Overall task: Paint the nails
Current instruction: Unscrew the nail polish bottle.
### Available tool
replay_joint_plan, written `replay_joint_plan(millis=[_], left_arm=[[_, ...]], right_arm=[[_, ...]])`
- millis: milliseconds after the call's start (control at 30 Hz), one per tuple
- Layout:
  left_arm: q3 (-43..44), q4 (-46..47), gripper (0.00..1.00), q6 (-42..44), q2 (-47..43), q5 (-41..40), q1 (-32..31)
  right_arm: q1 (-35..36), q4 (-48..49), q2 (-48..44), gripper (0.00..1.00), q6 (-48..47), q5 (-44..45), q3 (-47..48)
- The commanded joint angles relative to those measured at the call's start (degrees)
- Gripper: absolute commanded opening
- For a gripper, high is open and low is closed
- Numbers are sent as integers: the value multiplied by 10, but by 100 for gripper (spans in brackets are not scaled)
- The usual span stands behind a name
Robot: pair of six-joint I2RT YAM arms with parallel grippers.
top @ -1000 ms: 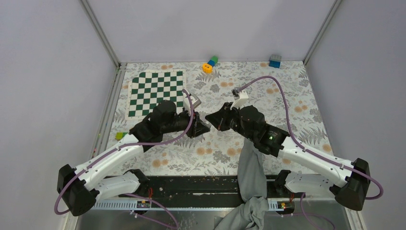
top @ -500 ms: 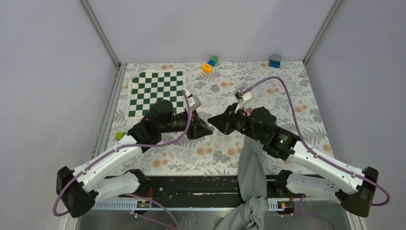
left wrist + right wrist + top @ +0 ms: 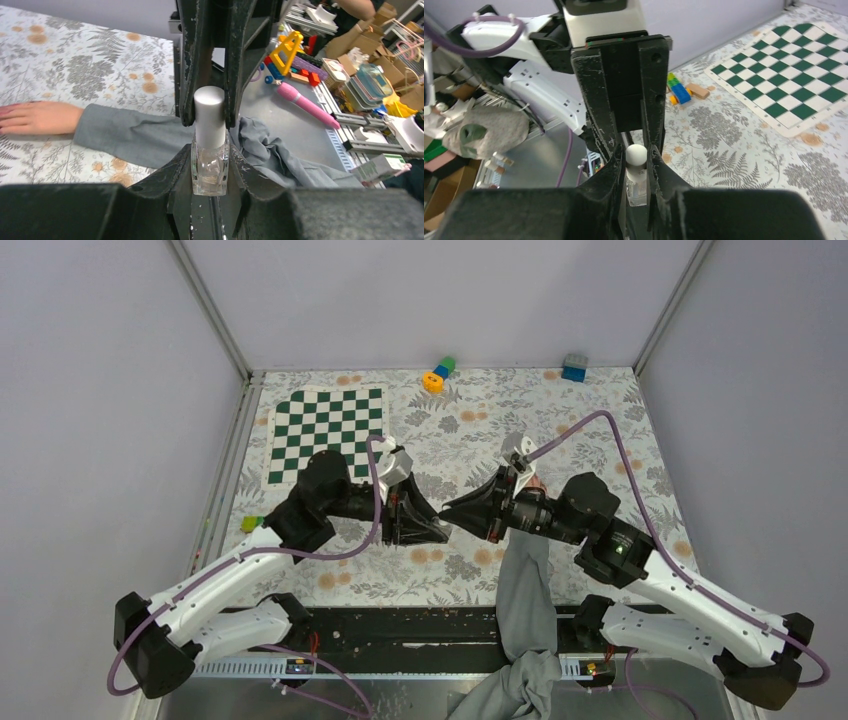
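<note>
Near the checkerboard point(image 3: 325, 435), left hand point(image 3: 427, 523) pinches the bottle point(image 3: 210, 170), right hand point(image 3: 636, 162) its cap point(image 3: 209, 115), grey sleeve point(image 3: 130, 135) just beside.

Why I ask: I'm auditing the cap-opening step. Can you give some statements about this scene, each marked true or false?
1. The left gripper holds the glass bottle. True.
2. The right gripper is open, clear of the cap. False: it is shut on the cap.
3. The hand lies flat on the table. True.
4. The sleeve is red. False: it is grey.
5. The hand rests on the chessboard. False: the chessboard lies apart, at the table's far left.
</note>
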Motion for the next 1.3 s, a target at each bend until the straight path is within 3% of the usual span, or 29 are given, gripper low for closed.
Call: replay_joint_plan(millis=[0,300,500,567,700,767,800,1067,1267], left_arm=[[0,59,0,-8,-11,54,0],[-2,83,0,-28,-6,87,-1],[5,41,0,8,-13,53,0],[9,15,0,27,-15,29,-1],[14,-30,0,58,-20,-41,-6],[14,-43,0,69,-24,-73,-7],[14,-48,0,76,-25,-84,-9],[19,-81,0,90,-25,-161,-15],[18,-103,0,88,-26,-258,-16]], right_arm=[[6,55,-15,0,-25,-117,-10],[6,139,-12,0,0,-204,-33],[6,107,-27,1,-10,-126,-45],[6,80,-33,14,-14,-69,-45],[6,49,-49,60,-18,26,-52],[6,43,-57,76,-10,61,-57],[6,39,-59,79,-9,68,-57],[6,-3,-62,78,41,169,-37],[6,-33,-62,63,131,266,-24]])
